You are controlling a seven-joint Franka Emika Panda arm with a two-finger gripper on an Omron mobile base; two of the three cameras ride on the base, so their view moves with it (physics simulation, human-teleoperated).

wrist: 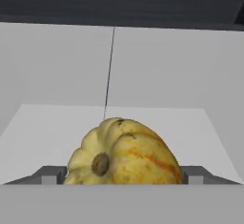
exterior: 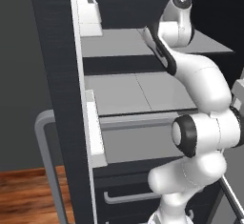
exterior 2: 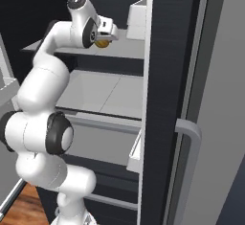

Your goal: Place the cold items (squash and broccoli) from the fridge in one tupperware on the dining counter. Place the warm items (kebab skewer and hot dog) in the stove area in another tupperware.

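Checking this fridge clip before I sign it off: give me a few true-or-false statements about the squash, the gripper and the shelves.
1. The squash lies between the gripper's two fingertips. True.
2. The squash is green and smooth. False: it is pale yellow with orange streaks and ribs.
3. The squash rests on the upper fridge shelf. True, as the right base view shows it there by the hand.
4. The fridge door is closed. False: it stands open, with the arm reaching inside.
5. The squash's stem end faces the camera on the hand. True.
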